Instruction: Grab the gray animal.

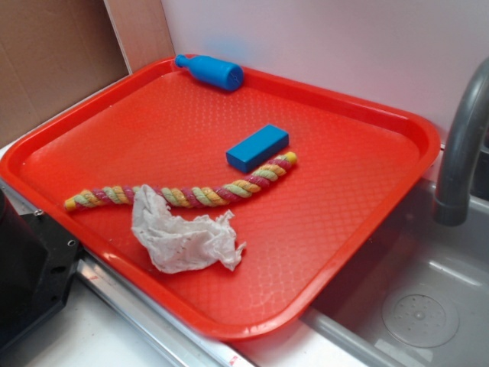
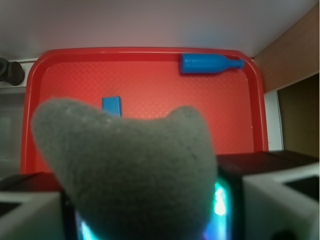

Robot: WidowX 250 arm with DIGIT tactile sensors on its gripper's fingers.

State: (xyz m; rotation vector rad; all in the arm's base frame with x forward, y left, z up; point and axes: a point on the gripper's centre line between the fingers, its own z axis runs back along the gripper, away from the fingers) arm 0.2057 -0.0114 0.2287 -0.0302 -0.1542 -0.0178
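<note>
Nowhere is any writing legible. Close before the wrist lens, the gray animal (image 2: 130,175) sits clamped in the claw (image 2: 150,210), its two rounded ends pointing up toward the red tray (image 2: 150,55) beyond.

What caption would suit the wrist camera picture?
Gray animal held in the gripper, high above the red tray with blue bottle and block.
</note>
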